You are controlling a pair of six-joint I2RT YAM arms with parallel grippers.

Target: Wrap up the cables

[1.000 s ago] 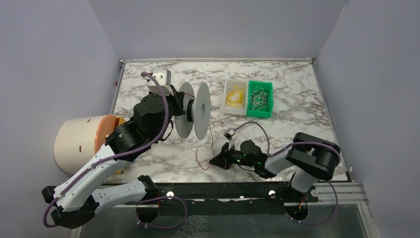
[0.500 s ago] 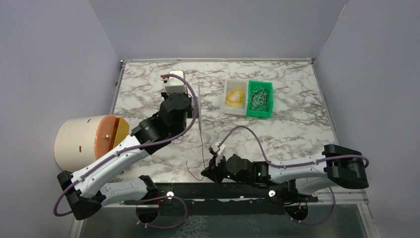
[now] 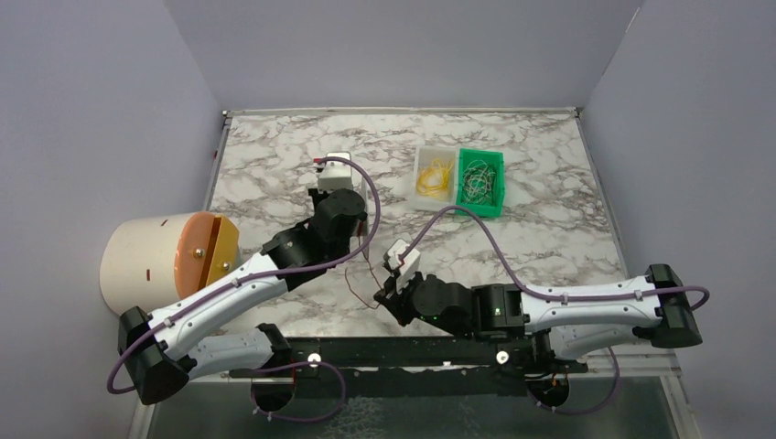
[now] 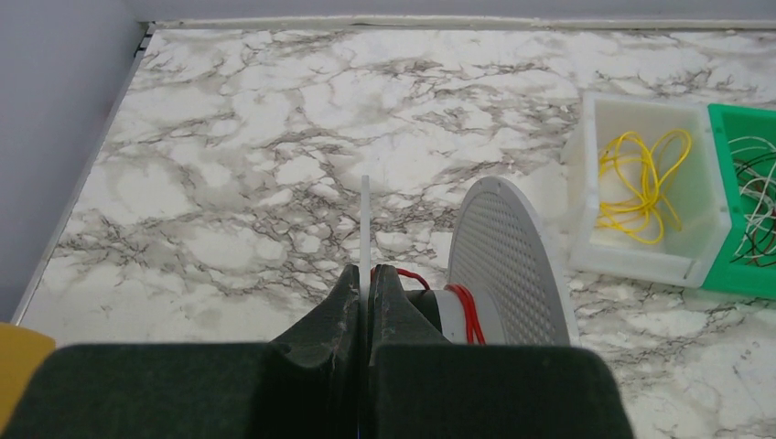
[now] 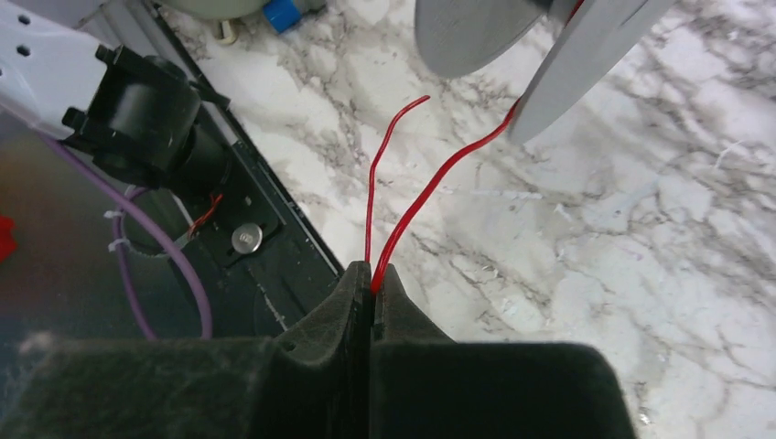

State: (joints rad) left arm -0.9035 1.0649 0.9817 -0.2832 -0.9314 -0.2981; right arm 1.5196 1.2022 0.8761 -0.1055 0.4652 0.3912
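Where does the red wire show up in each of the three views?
Top external: the red wire is a faint thin line at the centre of the table, ending at the right gripper.
Left wrist: red wire at low centre, wound on the hub.
Right wrist: red wire in the middle, two strands rising from the shut fingertips.
Shared landmark: the grey spool, also at the right wrist view's top edge.

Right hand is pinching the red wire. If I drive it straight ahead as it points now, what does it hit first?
Probably the spool in the left hand, just past the red wire. Depth is unclear: tilted lower, it would touch the table first.
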